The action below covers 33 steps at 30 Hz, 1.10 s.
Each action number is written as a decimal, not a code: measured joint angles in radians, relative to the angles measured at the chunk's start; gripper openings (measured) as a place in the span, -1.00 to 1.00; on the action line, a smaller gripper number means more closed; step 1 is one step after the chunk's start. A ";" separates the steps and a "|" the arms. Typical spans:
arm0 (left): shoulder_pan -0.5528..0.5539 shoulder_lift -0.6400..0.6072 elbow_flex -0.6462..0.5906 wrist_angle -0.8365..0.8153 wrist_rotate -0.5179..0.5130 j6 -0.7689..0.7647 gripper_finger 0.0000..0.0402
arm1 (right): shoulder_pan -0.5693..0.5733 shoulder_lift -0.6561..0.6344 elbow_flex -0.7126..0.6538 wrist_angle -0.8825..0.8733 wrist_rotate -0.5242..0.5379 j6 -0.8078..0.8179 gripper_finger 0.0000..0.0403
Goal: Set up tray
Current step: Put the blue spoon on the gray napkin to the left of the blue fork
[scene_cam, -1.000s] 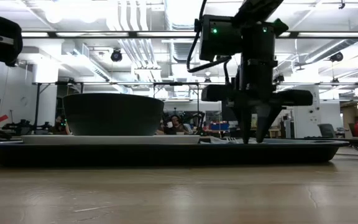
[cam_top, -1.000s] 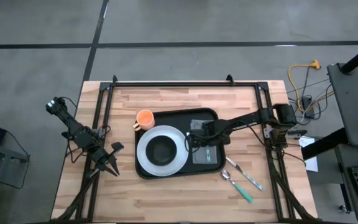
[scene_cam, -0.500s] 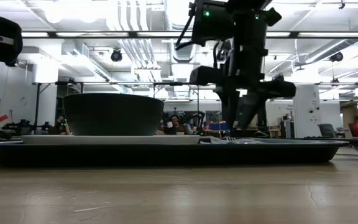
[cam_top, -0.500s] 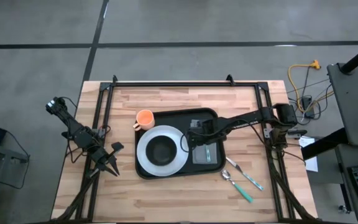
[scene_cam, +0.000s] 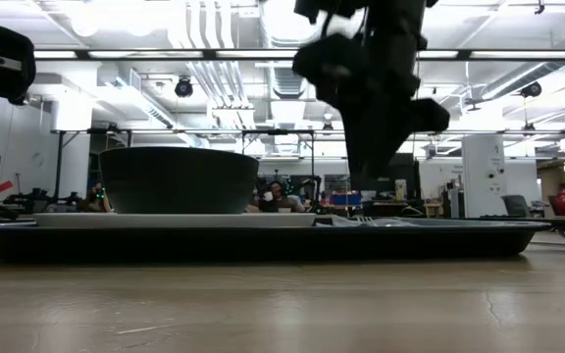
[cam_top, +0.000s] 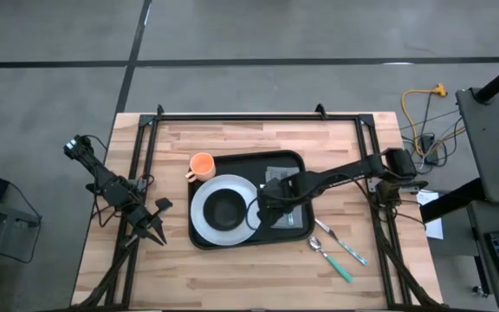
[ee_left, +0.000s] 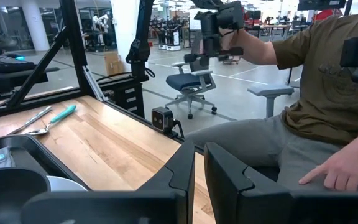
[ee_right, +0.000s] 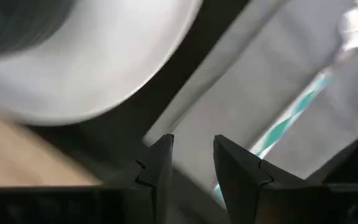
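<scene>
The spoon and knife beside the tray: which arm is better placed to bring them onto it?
Probably the right. The right gripper hovers over the tray, close to the spoon and knife. The left gripper waits across the table, beyond the plate.

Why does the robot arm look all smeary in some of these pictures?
In the low view the right arm is smeared by motion blur while the bowl stays sharp; in the right wrist view the white plate and the teal-handled utensil are streaked; the high view is crisp.
</scene>
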 joint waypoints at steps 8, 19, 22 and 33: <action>0.000 0.000 0.000 0.000 0.000 0.000 -0.91 | 0.088 0.000 0.061 0.003 -0.066 -0.095 -0.55; 0.000 0.000 0.000 0.000 0.000 0.000 -0.91 | 0.149 -0.001 0.106 0.009 -0.059 -0.116 -0.64; 0.000 0.000 0.000 0.000 0.000 0.000 -0.91 | 0.158 0.000 0.105 0.007 -0.059 -0.122 -0.64; 0.000 0.000 0.000 0.000 0.000 0.000 -0.91 | 0.162 -0.001 0.104 -0.097 -0.059 -0.189 -0.57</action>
